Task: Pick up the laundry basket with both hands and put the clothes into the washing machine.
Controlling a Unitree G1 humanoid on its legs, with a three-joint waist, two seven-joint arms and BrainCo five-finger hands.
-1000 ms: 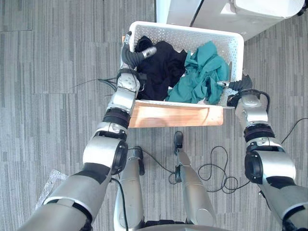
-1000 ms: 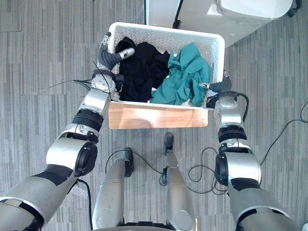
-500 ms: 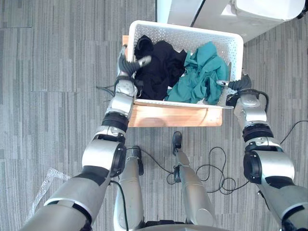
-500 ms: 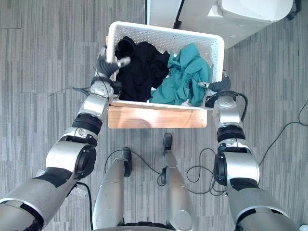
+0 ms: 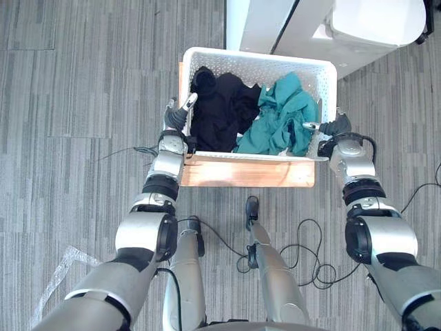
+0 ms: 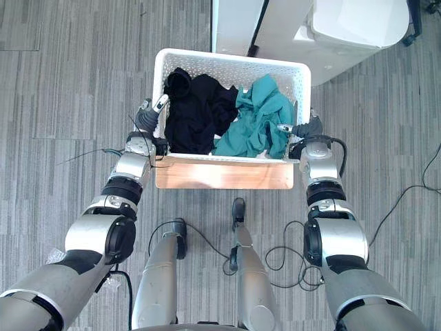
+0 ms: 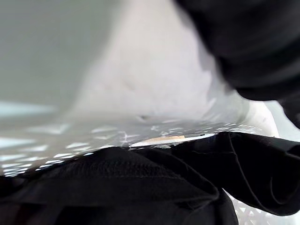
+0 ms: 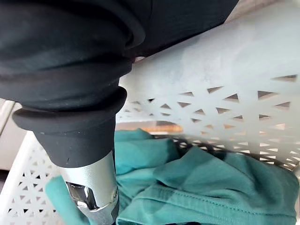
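Grey striped carpet [image 5: 83,103] lay under a wooden stand [image 5: 248,174] that bore the white laundry basket [image 5: 255,54], holding black clothes [image 5: 217,114] and teal clothes [image 5: 279,121] just before the washing machine [image 5: 372,27]. Of the 2 hands, the left hand [image 5: 178,118] sat against the basket's left rim, its grip impossible to tell. The right hand [image 5: 332,128] sat open at the right rim, thumb [image 8: 91,187] hooked inside over the teal cloth.

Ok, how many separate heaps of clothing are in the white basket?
2: black clothes in the basket's left half, teal clothes in its right half, touching mid-basket. Each heap may hide more pieces underneath.
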